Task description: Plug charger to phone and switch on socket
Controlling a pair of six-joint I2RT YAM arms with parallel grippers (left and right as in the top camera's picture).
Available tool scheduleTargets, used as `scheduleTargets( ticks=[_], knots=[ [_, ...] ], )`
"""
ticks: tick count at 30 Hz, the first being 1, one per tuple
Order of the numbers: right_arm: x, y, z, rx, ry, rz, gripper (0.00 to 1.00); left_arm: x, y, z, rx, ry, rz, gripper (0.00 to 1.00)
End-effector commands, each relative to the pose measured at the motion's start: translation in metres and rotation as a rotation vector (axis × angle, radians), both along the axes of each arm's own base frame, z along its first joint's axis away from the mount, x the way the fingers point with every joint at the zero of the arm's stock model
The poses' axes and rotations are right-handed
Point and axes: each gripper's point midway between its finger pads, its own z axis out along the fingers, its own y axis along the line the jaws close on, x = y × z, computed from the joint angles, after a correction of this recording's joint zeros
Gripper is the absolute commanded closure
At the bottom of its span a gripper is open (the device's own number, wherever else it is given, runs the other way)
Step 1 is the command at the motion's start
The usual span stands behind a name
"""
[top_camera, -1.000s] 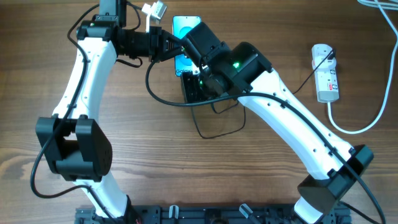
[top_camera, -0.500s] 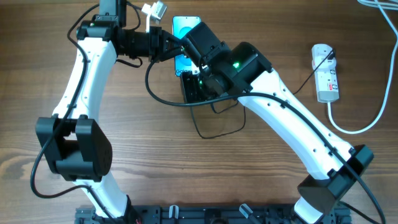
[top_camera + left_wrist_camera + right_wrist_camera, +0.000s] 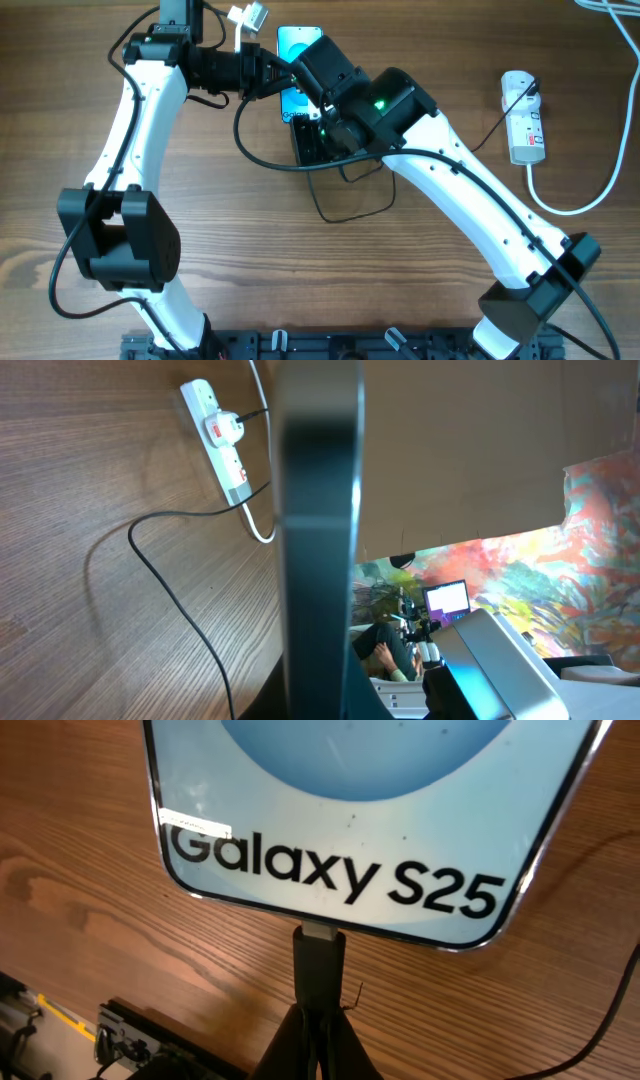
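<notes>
Phone (image 3: 370,800) clamped in left gripper (image 3: 279,81); right gripper (image 3: 318,1032) clamps charger (image 3: 318,960), tip touching phone.

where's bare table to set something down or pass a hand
Bare wood: left of the left arm; front centre between it and the right arm, below the charger loop; far edge between the phone and the socket. Crowded: around the phone where both arms meet, and by the socket's white cord.

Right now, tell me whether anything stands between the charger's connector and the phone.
Nothing visible does. In the right wrist view the connector, gripped by the right end effector, meets the phone at its bottom edge.
</notes>
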Motion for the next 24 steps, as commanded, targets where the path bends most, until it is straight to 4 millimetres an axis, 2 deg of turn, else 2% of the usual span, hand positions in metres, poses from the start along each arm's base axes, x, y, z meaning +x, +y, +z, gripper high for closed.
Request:
scheduleTargets(
  ticks=[1, 14, 24],
  knots=[
    [0.010, -0.005, -0.003, -0.026, -0.021, -0.038, 0.96, -0.007, -0.003, 0.016, -0.030, -0.050, -0.022, 0.96],
    [0.017, 0.002, 0.002, 0.004, -0.054, -0.040, 0.96, -0.008, -0.003, 0.016, -0.030, -0.042, -0.022, 0.96],
    [0.036, -0.001, 0.007, -0.007, -0.142, -0.059, 0.96, -0.010, -0.003, 0.015, -0.029, -0.025, -0.022, 0.96]
  ],
)
